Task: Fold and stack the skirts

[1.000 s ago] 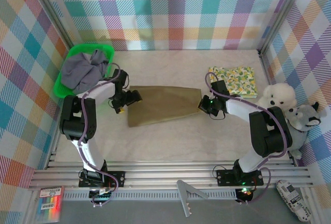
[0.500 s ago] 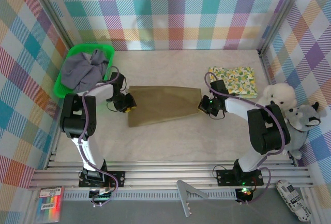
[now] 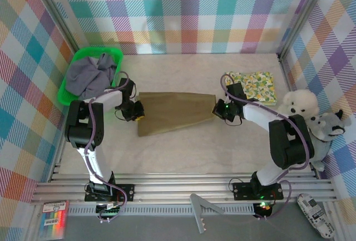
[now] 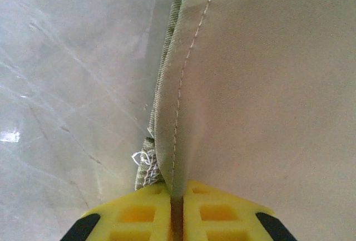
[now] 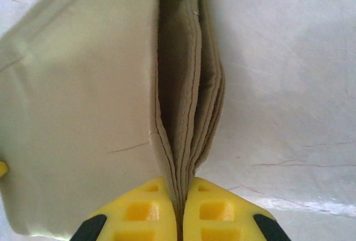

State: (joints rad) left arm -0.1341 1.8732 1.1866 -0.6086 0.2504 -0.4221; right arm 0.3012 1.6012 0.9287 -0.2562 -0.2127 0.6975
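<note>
Left gripper is now clamping the hem of the olive-brown skirt, its jaws wide a second ago; right gripper is pinching the layered opposite edge. The skirt is lying mid-table, soft and limp, so I'm holding its stitched edges.

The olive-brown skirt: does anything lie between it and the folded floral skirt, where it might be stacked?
Nothing visible does. Between the olive-brown skirt and the floral skirt there is bare table, crossed just by the right gripper, shut on the skirt's edge.
</note>
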